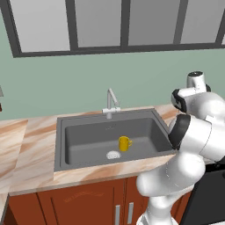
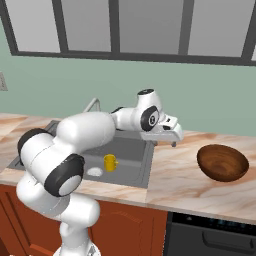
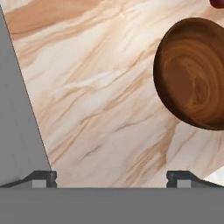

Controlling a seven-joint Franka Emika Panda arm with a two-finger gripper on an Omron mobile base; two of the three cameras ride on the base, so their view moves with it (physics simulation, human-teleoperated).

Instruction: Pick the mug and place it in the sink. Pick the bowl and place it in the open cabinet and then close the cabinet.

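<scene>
bowl sits on the marble counter ahead and right of the hand, whose fingers are spread wide and empty. mug already stands in the sink, so the bowl pick looks next: reach over its rim and close.

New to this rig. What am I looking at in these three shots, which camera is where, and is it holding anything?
It is a rendered kitchen with a white robot arm on a driving base. Two shots come from cameras on the base, behind the arm to its left and right. The third looks along the gripper from the hand, down at the marble counter.

The yellow mug stands upright in the grey sink, near the drain. The brown bowl sits on the counter to the right of the sink. The gripper hangs over the counter between sink and bowl, jaws wide open, holding nothing. In the hand view the bowl lies off to the upper right.
</scene>
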